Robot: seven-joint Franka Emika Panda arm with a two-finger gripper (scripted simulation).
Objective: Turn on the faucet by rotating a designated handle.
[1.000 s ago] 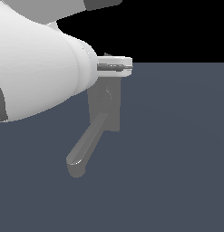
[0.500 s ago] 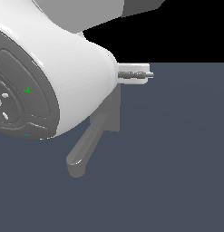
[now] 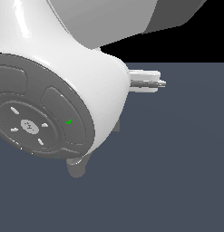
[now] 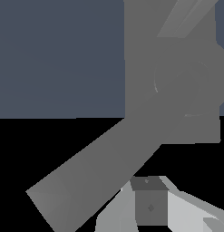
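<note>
In the exterior view my white arm fills the left side and hides most of the faucet. Only its downturned spout tip [image 3: 77, 168] and a sliver of the base plate [image 3: 117, 127] show. My gripper [image 3: 159, 83] pokes out to the exterior view's right, fingers together and nothing between them. In the wrist view the grey plate [image 4: 140, 59] carries a round hub [image 4: 190, 84]. The flat handle [image 4: 90, 176] runs from the hub toward the camera. My gripper [image 4: 148, 183] sits shut right beside the handle's edge. The spout [image 4: 183, 18] leaves the hub the other way.
A flat dark blue-grey floor [image 3: 177, 172] spreads around the faucet, with black background beyond it. My own wrist housing [image 3: 45, 118] blocks much of the exterior view.
The arm has swung closer to the exterior camera and now covers nearly all of the faucet. The fingertips have shifted toward the exterior view's right.
</note>
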